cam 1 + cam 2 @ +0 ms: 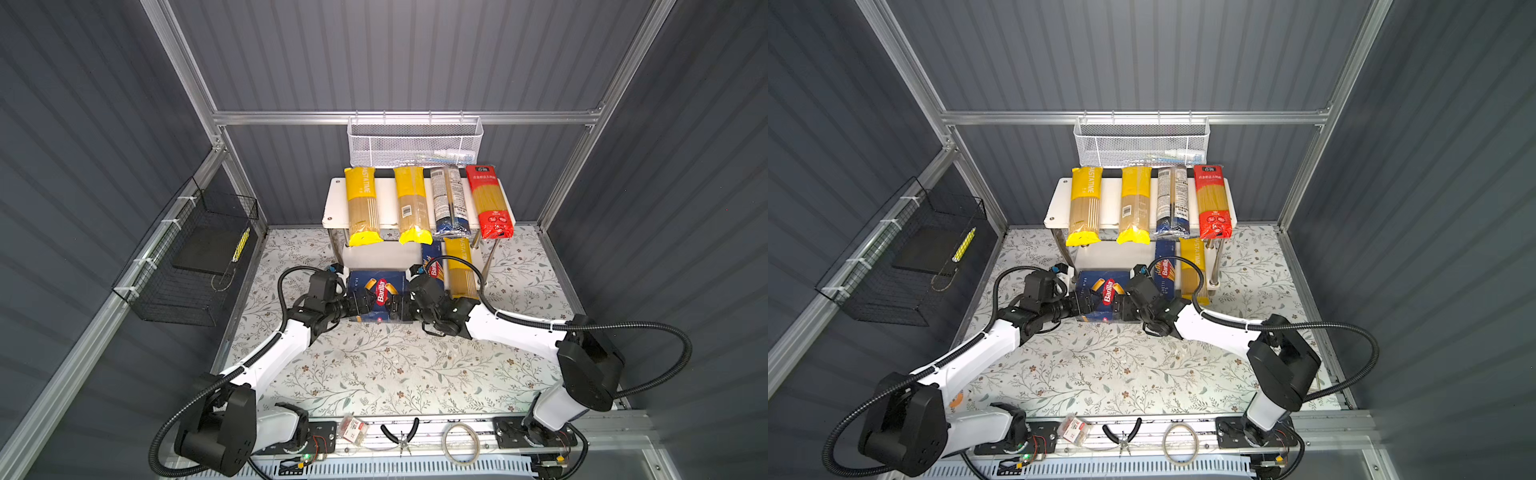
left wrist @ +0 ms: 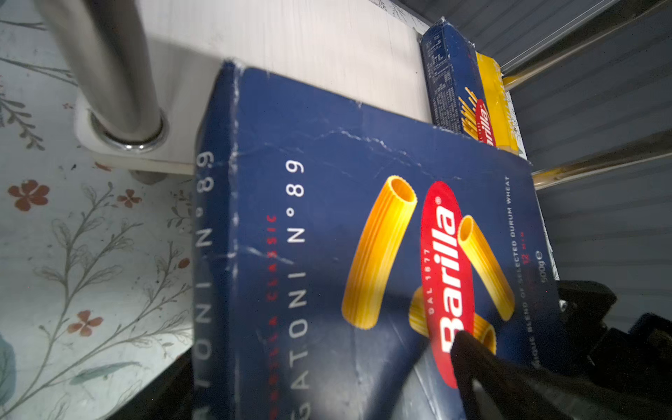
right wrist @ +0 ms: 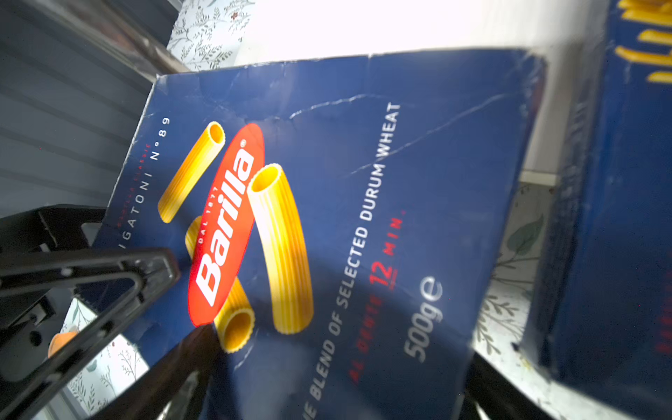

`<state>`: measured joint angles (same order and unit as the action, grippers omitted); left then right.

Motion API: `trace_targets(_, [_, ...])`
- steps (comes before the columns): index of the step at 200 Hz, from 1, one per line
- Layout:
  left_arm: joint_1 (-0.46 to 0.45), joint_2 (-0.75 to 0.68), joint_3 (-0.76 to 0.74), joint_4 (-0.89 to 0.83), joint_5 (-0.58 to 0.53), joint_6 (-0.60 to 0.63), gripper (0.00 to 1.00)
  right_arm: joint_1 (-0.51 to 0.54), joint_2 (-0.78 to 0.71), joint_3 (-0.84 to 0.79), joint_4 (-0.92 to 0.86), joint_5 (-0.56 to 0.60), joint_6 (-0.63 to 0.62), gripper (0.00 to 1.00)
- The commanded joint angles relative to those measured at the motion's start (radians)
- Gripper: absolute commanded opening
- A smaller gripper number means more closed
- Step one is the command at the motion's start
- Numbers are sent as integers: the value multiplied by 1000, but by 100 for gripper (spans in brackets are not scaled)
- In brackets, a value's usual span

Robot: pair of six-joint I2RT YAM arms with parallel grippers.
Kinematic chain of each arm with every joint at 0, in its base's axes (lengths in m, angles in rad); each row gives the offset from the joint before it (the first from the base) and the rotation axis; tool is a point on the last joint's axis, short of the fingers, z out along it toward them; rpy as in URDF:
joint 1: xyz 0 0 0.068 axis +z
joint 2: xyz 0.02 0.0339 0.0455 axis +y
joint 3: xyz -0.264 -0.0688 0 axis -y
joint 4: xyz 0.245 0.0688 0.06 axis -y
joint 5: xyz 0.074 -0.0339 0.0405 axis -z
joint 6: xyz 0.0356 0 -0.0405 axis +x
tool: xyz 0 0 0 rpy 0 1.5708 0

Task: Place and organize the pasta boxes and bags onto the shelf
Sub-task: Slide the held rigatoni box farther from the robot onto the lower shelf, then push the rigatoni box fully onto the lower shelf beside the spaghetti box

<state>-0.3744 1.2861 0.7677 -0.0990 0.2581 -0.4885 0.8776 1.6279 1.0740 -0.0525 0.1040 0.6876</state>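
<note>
You have the rigatoni box (image 1: 376, 293) carried between both arms at the front lip of the lower shelf board (image 1: 384, 254), with its far end over the board and its near end out over the floral table (image 1: 374, 374). The left gripper (image 1: 360, 302) clamps the box's left side, with one finger (image 2: 483, 367) pressed on the printed face. The right gripper (image 1: 395, 305) has its jaws spread wide around the right side, and the box fills the gap, so I judge it a grip rather than an idle opening. Push the box straight back along the board, moving both wrists at one pace so it does not yaw. Mind two neighbours: the steel shelf leg (image 2: 109, 72) stands just beside the box's far left corner, and the spaghetti box (image 1: 432, 266) with the yellow spaghetti bag (image 1: 459, 272) lies near on the right. Aim for the bare stretch between them. The upper shelf (image 1: 334, 199) overhangs with four bags on it, their ends hanging past its front edge, so stay low and send the wrists under no further than you must. The cardboard is creased and looks soft, so squeeze no harder than needed. Set the box flat on the board, parallel to the spaghetti box, before you release either side.
</note>
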Motion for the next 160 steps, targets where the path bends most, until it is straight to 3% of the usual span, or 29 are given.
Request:
trace_targets(1, [-51,28,87,160,156,42,99,19,14,49,210,-139,-16,93])
trace_targets(160, [-52,210,206,195,115,112,99,-64,92,43,343,-139,-8,94])
